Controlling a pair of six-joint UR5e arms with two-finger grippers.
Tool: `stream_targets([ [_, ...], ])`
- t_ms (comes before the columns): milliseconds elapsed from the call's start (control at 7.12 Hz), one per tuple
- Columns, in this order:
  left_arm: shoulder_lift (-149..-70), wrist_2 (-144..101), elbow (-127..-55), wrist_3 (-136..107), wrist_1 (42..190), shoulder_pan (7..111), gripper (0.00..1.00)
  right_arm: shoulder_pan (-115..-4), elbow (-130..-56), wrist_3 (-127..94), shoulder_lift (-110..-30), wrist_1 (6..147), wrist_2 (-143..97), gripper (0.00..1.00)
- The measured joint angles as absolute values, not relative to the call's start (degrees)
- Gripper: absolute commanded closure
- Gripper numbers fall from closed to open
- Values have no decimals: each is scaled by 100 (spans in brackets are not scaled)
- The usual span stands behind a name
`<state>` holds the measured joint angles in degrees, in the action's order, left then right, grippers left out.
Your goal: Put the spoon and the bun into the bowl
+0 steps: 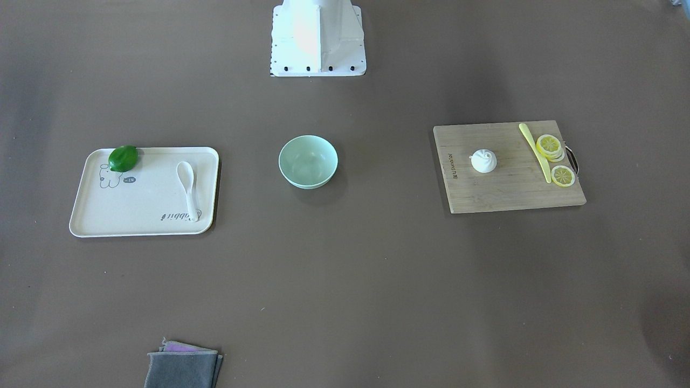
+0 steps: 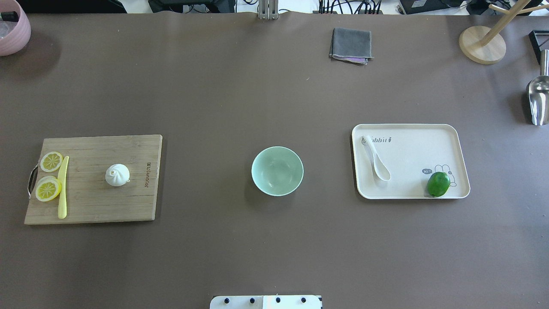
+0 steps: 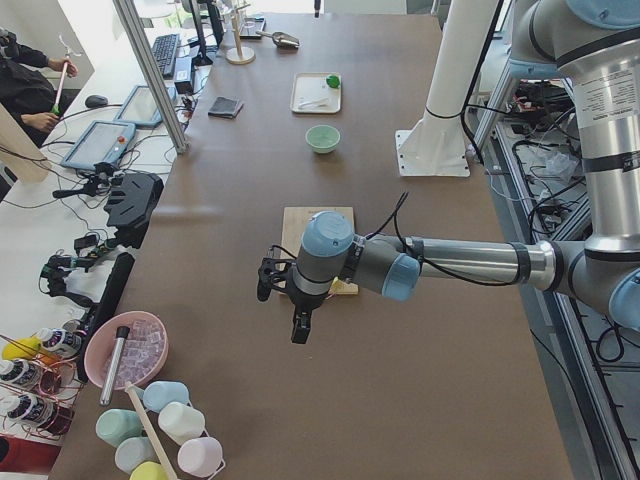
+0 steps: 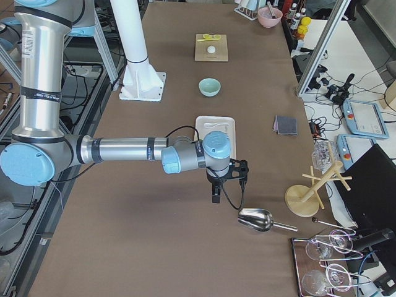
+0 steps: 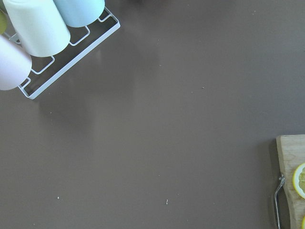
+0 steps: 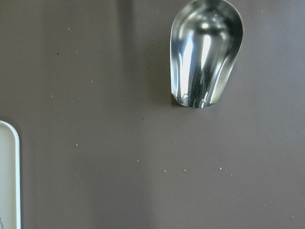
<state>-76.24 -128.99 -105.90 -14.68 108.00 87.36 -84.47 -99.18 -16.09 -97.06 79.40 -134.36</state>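
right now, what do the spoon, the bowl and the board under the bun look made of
Spoon: glossy white, probably ceramic or melamine, going by its sheen. Bowl: pale mint, smooth even colour, likely plastic or melamine. Board: wood or bamboo, matte, with visible grain strips.

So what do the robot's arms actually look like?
Both the left arm and right arm are round silver tubes joined by grey elbows with pale blue caps. Each ends in black jaws, with a thin black cable looping off the wrist. Small printed labels run along the upright tubes.
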Motion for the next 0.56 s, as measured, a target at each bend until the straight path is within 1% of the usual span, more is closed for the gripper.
stream_targets([
  [562,-7804,-12904,-10551,-1478,10795,8732,2,-8446,-9716,-1546,-9698,7934,-13420,0],
])
